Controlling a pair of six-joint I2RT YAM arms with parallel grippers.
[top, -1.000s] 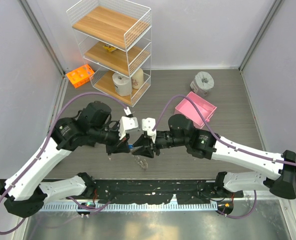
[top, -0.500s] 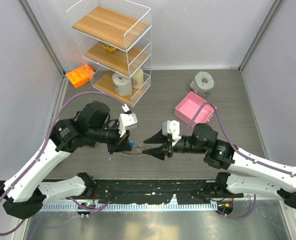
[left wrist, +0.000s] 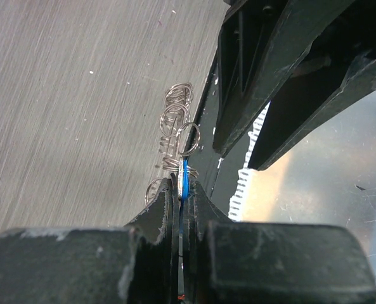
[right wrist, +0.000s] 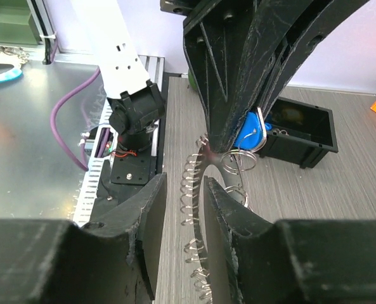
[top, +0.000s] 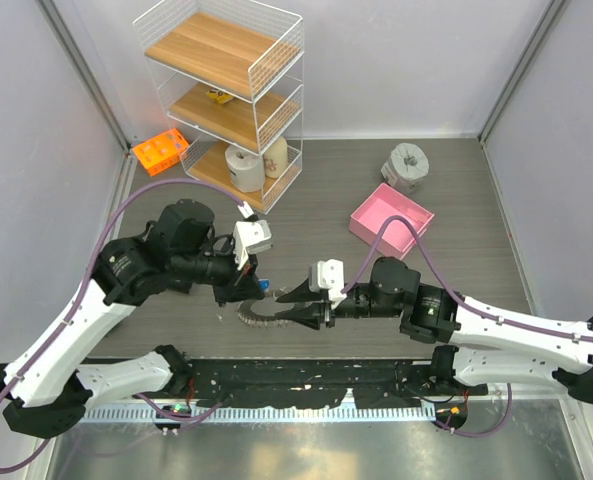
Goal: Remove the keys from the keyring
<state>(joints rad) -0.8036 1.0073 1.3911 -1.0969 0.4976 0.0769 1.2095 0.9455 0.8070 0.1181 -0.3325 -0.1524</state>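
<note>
The left gripper (left wrist: 182, 188) is pinching the blue-headed key (left wrist: 185, 172) as an anchor while the right gripper's (right wrist: 184, 188) parted fingers are seemingly straddling the keyring (right wrist: 192, 166).

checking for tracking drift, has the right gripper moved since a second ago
Yes. The right gripper has moved down the top view, farther from the pink tray.
</note>
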